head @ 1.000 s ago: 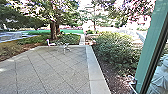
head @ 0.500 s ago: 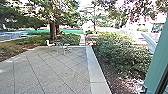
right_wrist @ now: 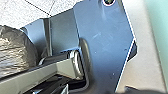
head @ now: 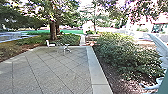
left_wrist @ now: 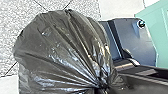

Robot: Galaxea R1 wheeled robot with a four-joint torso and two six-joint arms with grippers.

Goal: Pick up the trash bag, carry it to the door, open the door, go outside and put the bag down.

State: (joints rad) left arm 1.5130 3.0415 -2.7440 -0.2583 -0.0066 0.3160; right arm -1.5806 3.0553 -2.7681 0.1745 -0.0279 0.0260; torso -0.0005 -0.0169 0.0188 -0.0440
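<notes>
The dark, shiny trash bag [left_wrist: 60, 52] looks large and full in the left wrist view, its plastic drawn together into a tight neck. At that neck is my left gripper [left_wrist: 103, 87], shut on the gathered plastic. Part of the same bag [right_wrist: 15, 51] appears in the right wrist view, beside the robot's own dark plate. A green door frame [head: 163, 86] stands at the lower right corner in the head view. A green surface [left_wrist: 160, 32] also lies past the plate in the left wrist view.
Ahead spreads a paved patio [head: 50, 72], bordered on the right by a pale curb [head: 96, 72] with bushes [head: 120, 52] beyond. A white chair [head: 50, 44] and small table [head: 65, 47] stand near its far edge, before a tree [head: 53, 31].
The head camera has moved with the robot; the green frame has slid toward the right edge of its view, and more of the bushes shows.
</notes>
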